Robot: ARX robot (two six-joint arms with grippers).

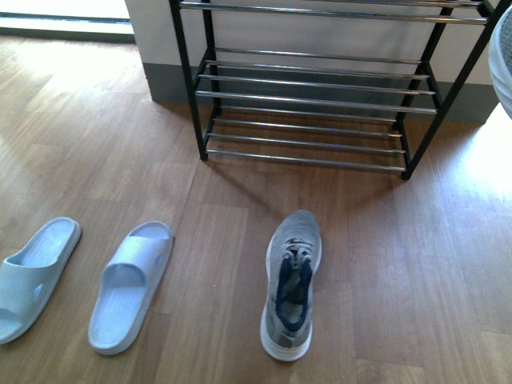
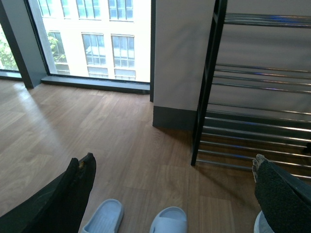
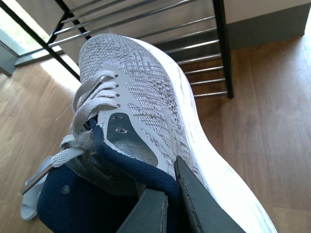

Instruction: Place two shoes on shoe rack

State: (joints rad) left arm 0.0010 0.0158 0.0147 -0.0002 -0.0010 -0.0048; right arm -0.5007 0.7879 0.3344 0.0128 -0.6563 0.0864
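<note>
My right gripper [image 3: 167, 177] is shut on a grey sneaker [image 3: 141, 97]. One finger is inside against the navy lining and the other outside on the knit side wall. The sneaker is held off the floor with its toe toward the shoe rack [image 3: 194, 46]. A second grey sneaker [image 1: 292, 284] lies on the floor in front of the shoe rack [image 1: 312, 88], toe toward it. Two pale blue slides [image 1: 132, 284] [image 1: 32, 276] lie to its left. My left gripper [image 2: 172, 160] hangs open above the slides [image 2: 170, 224] [image 2: 104, 221], holding nothing.
The floor is wood planks. A white wall with a grey skirting board [image 2: 172, 116] stands behind the rack, and a floor-length window [image 2: 92, 39] lies to the left. A pale grey rounded shape [image 1: 504, 56] cuts in at the front view's right edge.
</note>
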